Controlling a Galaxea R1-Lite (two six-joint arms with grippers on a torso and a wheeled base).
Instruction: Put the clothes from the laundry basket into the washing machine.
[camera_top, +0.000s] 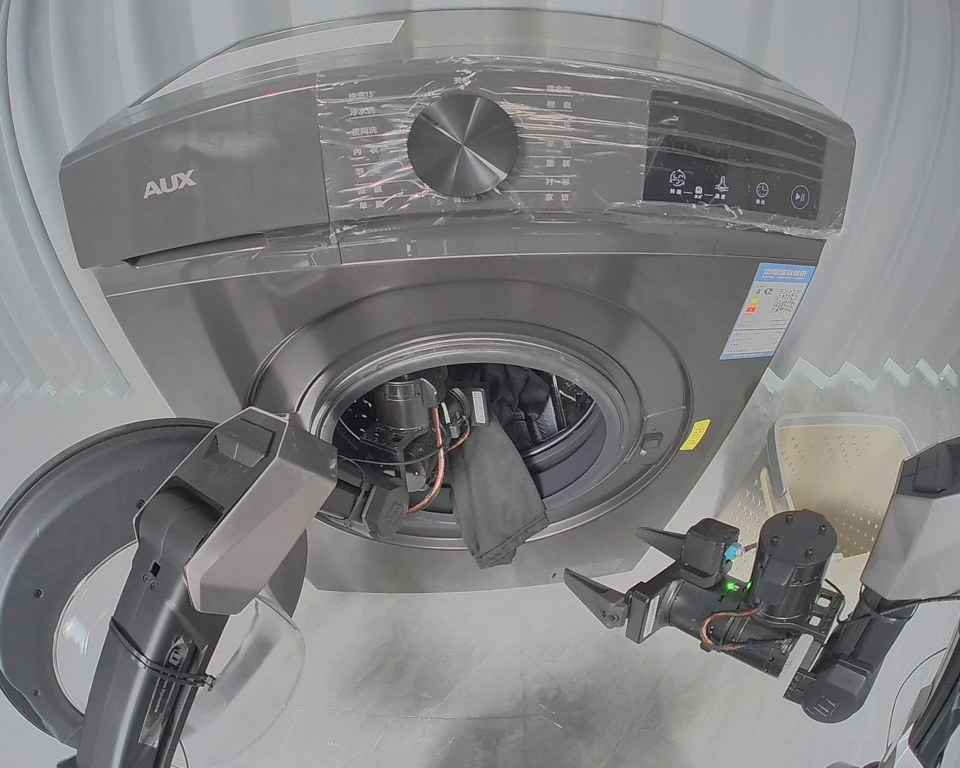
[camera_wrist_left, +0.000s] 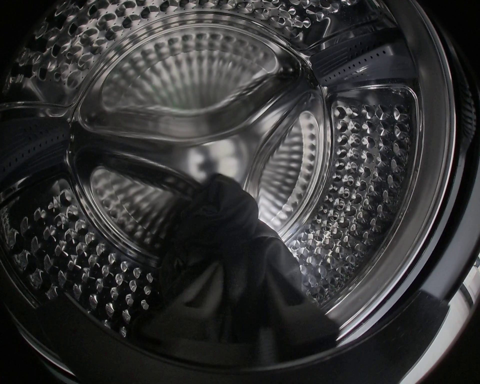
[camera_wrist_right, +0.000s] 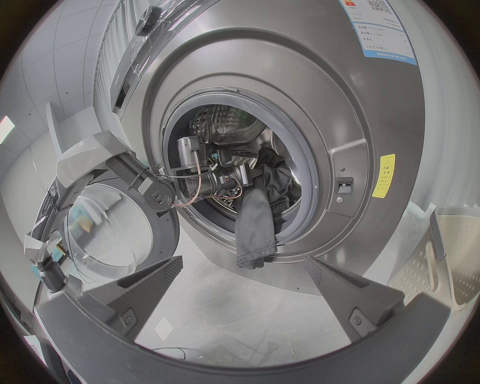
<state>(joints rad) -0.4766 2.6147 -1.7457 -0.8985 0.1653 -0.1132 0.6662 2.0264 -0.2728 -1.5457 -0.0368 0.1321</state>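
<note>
The washing machine (camera_top: 560, 290) is a front loader in brushed grey metal. It has a round, spun-finish dial (camera_top: 463, 145), and clear plastic film (camera_top: 590, 120), wrinkled and shiny, covers the control strip. A dark touch panel (camera_top: 735, 165) carries small white icons, and short lines of print ring the dial. There is raised lettering (camera_top: 168, 184) on the drawer front, a blue-and-white rating label (camera_top: 768, 310) with a square code, and a small yellow warning sticker (camera_top: 694, 434) beside the latch.

The round door (camera_top: 60, 560), with its bulged clear window, stands swung wide open on the robot's left. Inside, the steel drum (camera_wrist_left: 360, 165) is stamped with rows of faceted dimples and has smooth raised paddles.

A charcoal garment (camera_top: 492, 490), soft and matte, hangs out of the opening over the grey rubber seal, its hemmed end draped down the front panel. More dark fabric lies bunched on the drum floor.

The left end effector (camera_top: 468, 408) is inside the door opening right at the garment's upper end; whether it grips the cloth cannot be told. The right end effector (camera_top: 610, 560) hangs low in front of the machine, its black wedge-shaped fingers (camera_wrist_right: 145, 290) spread apart and holding nothing.

The laundry basket (camera_top: 850, 470), cream plastic with perforated walls, stands on the glossy grey floor (camera_top: 450, 660) just right of the machine.
</note>
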